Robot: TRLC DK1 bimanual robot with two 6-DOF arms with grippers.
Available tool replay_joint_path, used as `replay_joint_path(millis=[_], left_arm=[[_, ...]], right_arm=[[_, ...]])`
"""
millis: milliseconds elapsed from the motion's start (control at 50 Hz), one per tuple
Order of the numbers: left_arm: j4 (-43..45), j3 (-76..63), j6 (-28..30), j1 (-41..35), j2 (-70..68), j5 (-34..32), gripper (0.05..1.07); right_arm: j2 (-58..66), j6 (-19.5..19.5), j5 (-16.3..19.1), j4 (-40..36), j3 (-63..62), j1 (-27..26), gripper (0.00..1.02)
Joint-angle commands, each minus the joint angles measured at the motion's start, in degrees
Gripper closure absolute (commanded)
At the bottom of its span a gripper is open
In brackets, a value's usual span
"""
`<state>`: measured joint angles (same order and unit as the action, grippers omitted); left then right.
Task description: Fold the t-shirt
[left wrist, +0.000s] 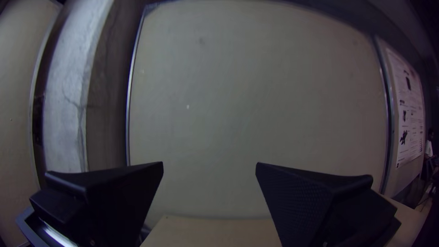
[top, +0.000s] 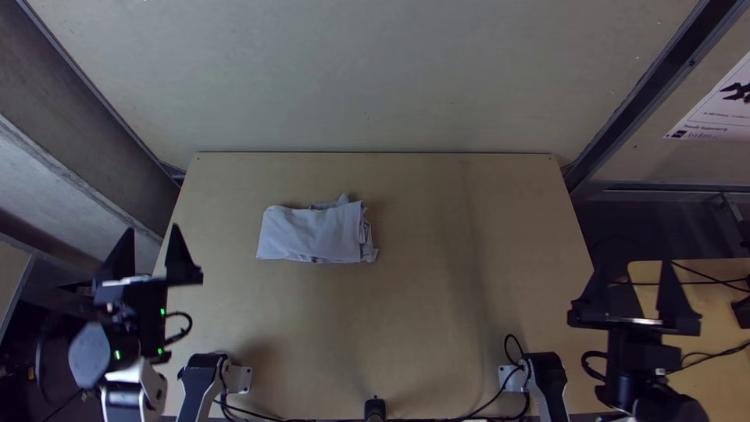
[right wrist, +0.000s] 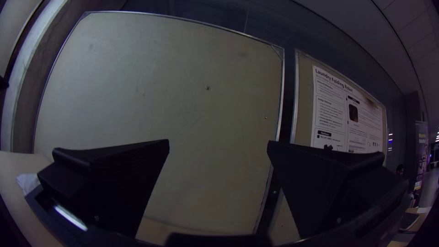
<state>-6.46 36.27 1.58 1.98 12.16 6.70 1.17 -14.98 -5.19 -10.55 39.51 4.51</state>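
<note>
The pale grey-blue t-shirt lies on the table left of centre, folded into a compact rectangle, with layered edges at its right end and a small corner poking up at its top. Off the table's left edge, my left gripper stands open and apart from the cloth. My right gripper is open beyond the table's right edge, far from the shirt. In the left wrist view the left gripper has bare space between its fingers. The right wrist view shows the right gripper likewise holding nothing.
The light wooden table spreads to the right of and below the shirt. A pale panel rises behind its far edge. Black cables run along the near edge between the arm bases. A printed poster hangs at the right.
</note>
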Motion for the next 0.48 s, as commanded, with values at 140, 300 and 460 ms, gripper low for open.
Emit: replay_joint_path(millis=[140, 300, 460], left_arm=[[5.8, -15.9, 3.3, -0.1, -12.3, -0.9, 0.1], [8.0, -23.5, 3.2, 0.0, -12.3, -0.8, 0.1], [11.3, -30.1, 3.3, -0.3, -12.3, -0.8, 0.1]], right_arm=[[-1.7, 0.0, -0.4, 4.7, -12.2, -0.4, 0.04], [-1.7, 0.0, -0.4, 8.7, -23.8, -0.1, 0.04], [-1.7, 0.9, -0.4, 15.6, -32.5, 0.1, 0.04]])
